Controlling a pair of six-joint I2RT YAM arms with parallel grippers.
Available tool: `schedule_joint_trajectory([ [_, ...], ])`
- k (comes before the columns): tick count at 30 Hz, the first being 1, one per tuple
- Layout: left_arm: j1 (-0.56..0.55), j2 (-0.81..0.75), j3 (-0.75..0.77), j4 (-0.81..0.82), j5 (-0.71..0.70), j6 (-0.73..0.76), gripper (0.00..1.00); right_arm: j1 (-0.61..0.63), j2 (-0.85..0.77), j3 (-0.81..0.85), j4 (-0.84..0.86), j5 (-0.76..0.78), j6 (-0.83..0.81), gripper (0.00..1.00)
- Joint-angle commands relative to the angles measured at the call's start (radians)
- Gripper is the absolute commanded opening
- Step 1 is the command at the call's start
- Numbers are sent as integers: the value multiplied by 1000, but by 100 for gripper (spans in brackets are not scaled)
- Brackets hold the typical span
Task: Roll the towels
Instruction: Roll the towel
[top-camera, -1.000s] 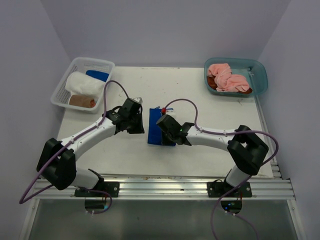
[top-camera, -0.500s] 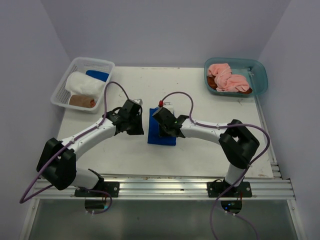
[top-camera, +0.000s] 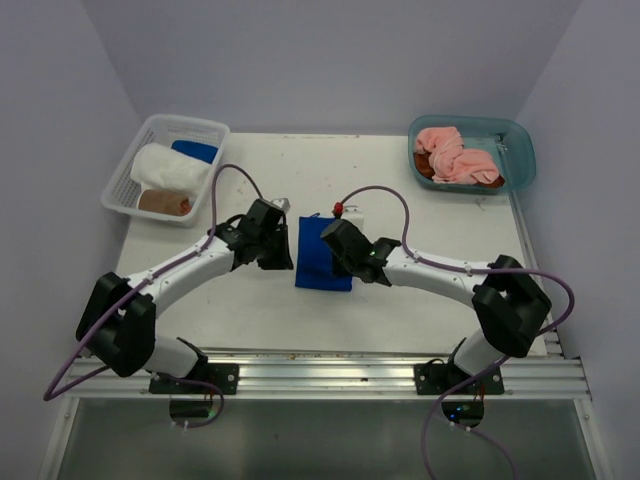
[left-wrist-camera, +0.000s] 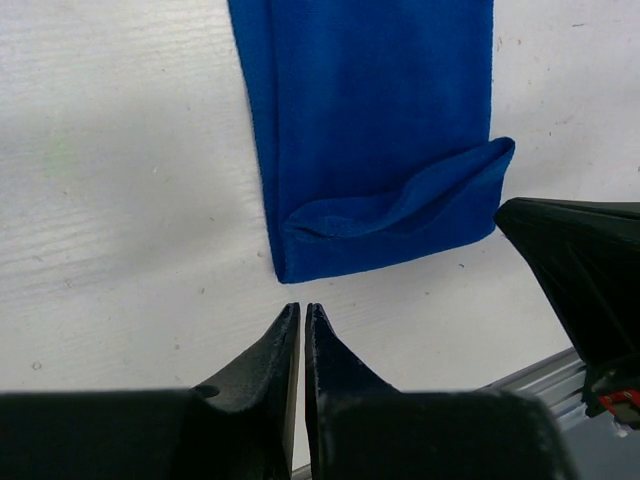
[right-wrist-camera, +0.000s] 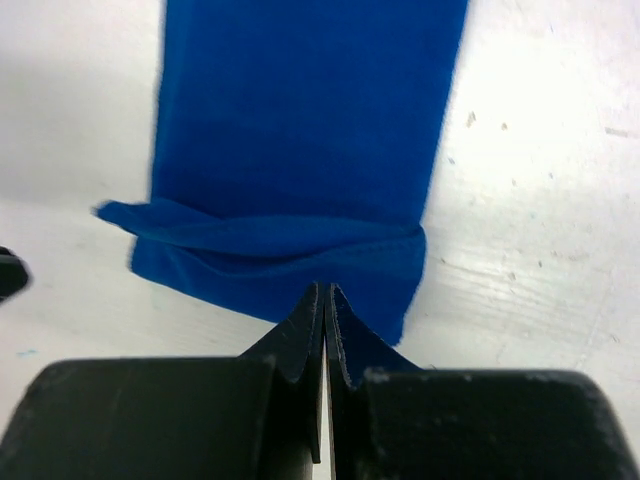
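A royal blue towel (top-camera: 318, 262) lies on the white table as a long folded strip between my two arms. In the left wrist view the blue towel (left-wrist-camera: 370, 120) has its end curled over into a small first fold. My left gripper (left-wrist-camera: 302, 310) is shut and empty, its tips above bare table just short of that end. My right gripper (right-wrist-camera: 326, 292) is shut, its tips over the curled edge of the blue towel (right-wrist-camera: 300, 130) with no cloth seen between them. From above, the left gripper (top-camera: 287, 258) and the right gripper (top-camera: 340, 255) flank the strip.
A white mesh basket (top-camera: 132, 155) at the back left holds a white roll (top-camera: 160, 166), a brown roll (top-camera: 163, 203) and a blue one (top-camera: 195, 150). A teal tub (top-camera: 520, 150) at the back right holds crumpled pink towels (top-camera: 455, 155). A metal rail (top-camera: 330, 372) runs along the table's near edge.
My right gripper swung left over the towel, then back to the right, uncovering more of the strip. The left gripper edged toward the towel and its jaws narrowed.
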Motion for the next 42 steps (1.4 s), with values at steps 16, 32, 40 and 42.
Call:
schedule_joint_trajectory([
  [16, -9, 154, -2, 208, 130, -46, 6, -17, 26, -49, 28, 40, -10, 0],
  [32, 20, 400, 261, 110, 69, 9, 0, -165, 206, 114, 71, -67, -113, 0],
  [40, 2, 291, 228, 86, 121, -20, 0, -164, 77, 105, 29, -40, -128, 0],
  [42, -19, 269, 224, 74, 103, -30, 1, -164, 80, 106, 28, -43, -137, 0],
])
